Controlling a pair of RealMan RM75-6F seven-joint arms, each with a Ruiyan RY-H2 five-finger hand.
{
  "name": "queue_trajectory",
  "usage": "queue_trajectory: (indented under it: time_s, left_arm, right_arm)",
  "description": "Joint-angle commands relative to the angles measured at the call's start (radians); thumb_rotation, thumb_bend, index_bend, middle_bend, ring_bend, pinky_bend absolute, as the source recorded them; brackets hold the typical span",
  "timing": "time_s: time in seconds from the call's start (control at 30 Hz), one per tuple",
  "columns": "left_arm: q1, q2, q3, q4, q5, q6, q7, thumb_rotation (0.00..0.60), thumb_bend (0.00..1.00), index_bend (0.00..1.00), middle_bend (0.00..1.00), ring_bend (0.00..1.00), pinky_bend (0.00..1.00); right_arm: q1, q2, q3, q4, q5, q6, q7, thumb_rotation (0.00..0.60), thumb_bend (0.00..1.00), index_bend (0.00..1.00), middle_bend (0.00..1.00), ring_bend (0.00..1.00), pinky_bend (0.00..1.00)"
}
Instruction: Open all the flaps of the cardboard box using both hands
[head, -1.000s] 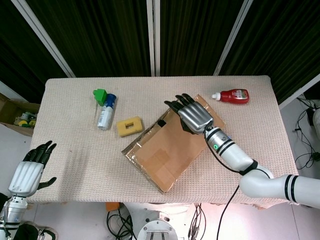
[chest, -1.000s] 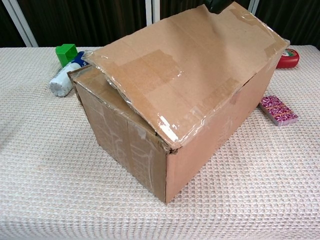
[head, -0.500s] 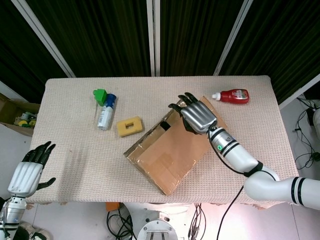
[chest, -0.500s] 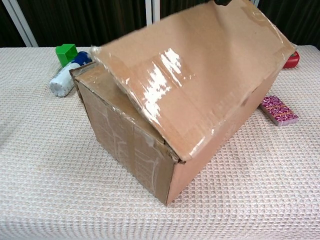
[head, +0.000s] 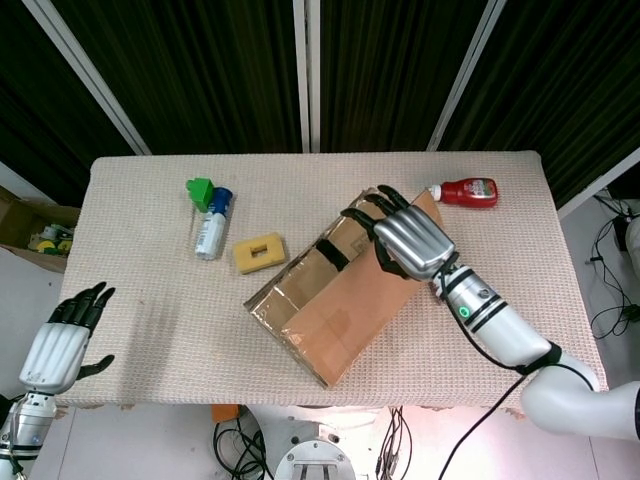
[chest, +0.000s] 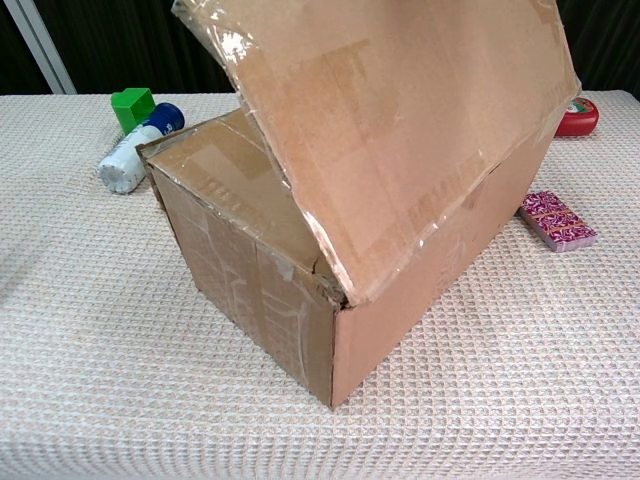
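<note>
Flap (chest: 400, 130) of cardboard box (chest: 250, 270) tilts up, its far edge gripped by right hand (head: 412, 238).

Bright, even overhead light w/ soft shadows; glare on taped flap (chest: 400, 130), slight motion blur.

Count of things on the table

There is one cardboard box (head: 335, 300), one red bottle (head: 467, 191), one white bottle (head: 211, 226) with blue cap, one green block (head: 200, 190), one yellow sponge (head: 260, 252), one small patterned pack (chest: 557, 220), and two robot hands: left hand (head: 62, 345), right hand (head: 408, 238).
</note>
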Motion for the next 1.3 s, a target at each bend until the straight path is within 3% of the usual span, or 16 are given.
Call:
queue_trajectory:
  time_s: [0.03,0.17,0.33,0.6,0.73,0.83,1.03,1.17,1.3]
  left_arm:
    - [-0.001,0.001,0.000,-0.003,0.001,0.000,0.003,0.600,0.12,0.04,0.05,0.09,0.20]
    - [-0.005,0.008,0.007,-0.019,0.013,-0.006,-0.021,0.600,0.12,0.04,0.05,0.09,0.20]
    - [-0.014,0.018,0.006,-0.024,0.008,-0.023,-0.032,0.600,0.12,0.04,0.05,0.09,0.20]
    - [-0.017,0.021,0.009,-0.030,0.005,-0.032,-0.028,0.600,0.12,0.04,0.06,0.09,0.20]
    - [-0.015,0.025,0.011,-0.033,0.003,-0.033,-0.023,0.600,0.12,0.04,0.07,0.09,0.20]
    - [-0.017,0.026,0.010,-0.040,0.008,-0.029,-0.016,0.600,0.12,0.04,0.07,0.09,0.20]
    - [-0.019,0.019,0.012,-0.041,0.015,-0.032,-0.008,0.600,0.12,0.04,0.07,0.09,0.20]
    - [-0.018,0.016,0.011,-0.035,0.010,-0.031,-0.014,0.600,0.12,0.04,0.07,0.09,0.20]
    - [-0.017,0.012,0.012,-0.022,0.008,-0.031,-0.027,0.600,0.12,0.04,0.07,0.09,0.20]
  right_arm:
    - [-0.053,0.074,-0.001,-0.068,-0.065,0.018,0.037,0.580,0.91,0.15,0.56,0.08,0.00]
    - [-0.133,0.144,-0.007,-0.138,-0.177,0.063,0.104,0.578,0.91,0.14,0.56,0.08,0.00]
    - [-0.272,0.229,-0.053,-0.187,-0.413,0.161,0.195,0.572,0.91,0.14,0.57,0.08,0.00]
    - [-0.500,0.321,-0.180,-0.160,-0.772,0.380,0.393,0.572,0.90,0.13,0.57,0.10,0.00]
    - [-0.580,0.373,-0.242,-0.119,-0.880,0.451,0.492,0.571,0.91,0.11,0.59,0.11,0.00]
    - [-0.607,0.391,-0.256,-0.092,-0.906,0.484,0.525,0.570,0.91,0.11,0.59,0.12,0.00]
    - [-0.607,0.333,-0.223,-0.042,-0.878,0.524,0.539,0.553,0.90,0.11,0.54,0.12,0.00]
    - [-0.581,0.284,-0.202,-0.026,-0.839,0.468,0.476,0.547,0.79,0.10,0.34,0.04,0.00]
    - [-0.545,0.213,-0.176,-0.028,-0.780,0.389,0.330,0.541,0.66,0.02,0.16,0.00,0.00]
